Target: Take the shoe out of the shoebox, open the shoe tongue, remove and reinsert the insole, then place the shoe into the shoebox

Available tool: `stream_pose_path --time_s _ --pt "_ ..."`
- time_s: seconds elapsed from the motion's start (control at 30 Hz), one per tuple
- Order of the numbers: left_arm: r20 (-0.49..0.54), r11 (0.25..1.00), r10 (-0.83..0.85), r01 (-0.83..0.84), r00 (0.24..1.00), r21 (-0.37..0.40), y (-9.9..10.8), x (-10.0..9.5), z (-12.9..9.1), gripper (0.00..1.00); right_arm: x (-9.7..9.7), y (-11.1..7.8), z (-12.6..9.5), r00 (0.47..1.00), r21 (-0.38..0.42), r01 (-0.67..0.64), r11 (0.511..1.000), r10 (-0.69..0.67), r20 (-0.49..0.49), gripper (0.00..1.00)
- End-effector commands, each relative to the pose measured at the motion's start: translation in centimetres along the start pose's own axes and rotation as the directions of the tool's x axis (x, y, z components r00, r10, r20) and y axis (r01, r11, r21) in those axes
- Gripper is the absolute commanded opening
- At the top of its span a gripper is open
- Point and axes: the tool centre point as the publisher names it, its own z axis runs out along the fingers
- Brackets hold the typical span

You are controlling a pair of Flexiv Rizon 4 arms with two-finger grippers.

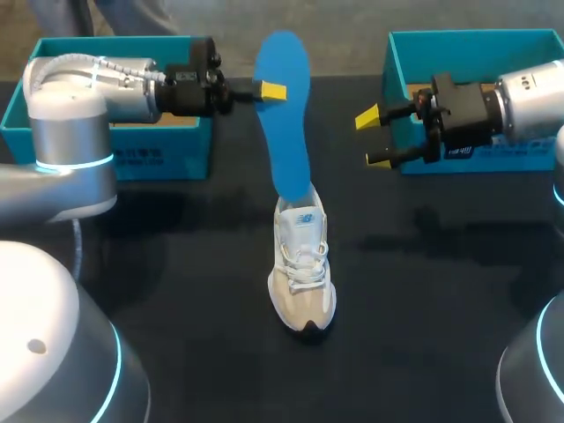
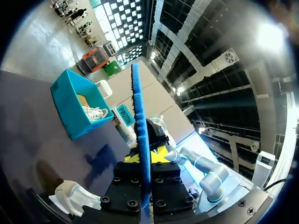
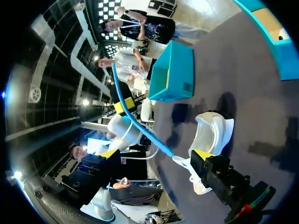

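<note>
A white and beige shoe [image 1: 302, 273] stands on the dark table, toe toward me. The blue insole [image 1: 284, 106] rises nearly upright above its opening, its lower end just out of the shoe. My left gripper [image 1: 264, 91] is shut on the insole's left edge near the top. In the left wrist view the insole [image 2: 140, 116] is edge-on between the closed fingers, with the shoe [image 2: 74, 196] below. My right gripper [image 1: 372, 138] hangs open to the right of the insole, touching nothing. The right wrist view has the shoe [image 3: 212, 133] and the curved insole [image 3: 135, 121] ahead of its spread fingers.
A teal shoebox [image 1: 132, 154] sits at the back left under my left arm. A second teal shoebox [image 1: 397, 62] stands at the back right behind my right gripper; the left wrist view shows another white shoe [image 2: 93, 112] inside it.
</note>
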Motion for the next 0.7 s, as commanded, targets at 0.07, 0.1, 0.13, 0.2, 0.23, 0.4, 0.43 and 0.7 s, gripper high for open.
stream_pose_path --time_s 0.07,0.1,0.13,0.2,0.23,0.4,0.43,0.7 --pt "0.012 1.0 -0.001 0.001 1.0 0.003 0.2 0.6 -0.1 0.0 0.1 0.1 0.2 1.0 0.0 -0.001 1.0 0.001 0.003 1.0" --pt "0.012 1.0 -0.001 0.001 1.0 0.003 0.2 0.6 -0.1 0.0 0.1 0.1 0.2 1.0 0.0 -0.001 1.0 0.001 0.003 1.0" --pt "0.012 1.0 -0.001 0.001 1.0 0.003 0.2 0.6 -0.1 0.0 0.1 0.1 0.2 1.0 0.0 -0.001 1.0 0.001 0.003 1.0" --pt "0.012 1.0 -0.001 0.001 1.0 0.003 0.2 0.6 -0.1 0.0 0.1 0.1 0.2 1.0 0.0 -0.001 1.0 0.001 0.003 1.0" --pt "0.012 1.0 -0.001 0.001 1.0 0.003 0.2 0.6 -0.1 0.0 0.1 0.1 0.2 1.0 0.0 -0.001 1.0 0.001 0.003 1.0" --pt "0.012 1.0 -0.001 0.001 1.0 0.003 0.2 0.6 -0.1 0.0 0.1 0.1 0.2 1.0 0.0 -0.001 1.0 0.001 0.003 1.0" --pt "0.012 1.0 -0.001 0.001 1.0 0.003 0.2 0.6 -0.1 0.0 0.1 0.1 0.2 1.0 0.0 -0.001 1.0 0.001 0.003 1.0" --pt "0.031 0.894 0.448 -0.448 0.894 0.013 -1.3 1.1 -0.6 0.0 0.1 0.1 0.2 1.0 0.0 -0.001 1.0 0.001 0.003 1.0"
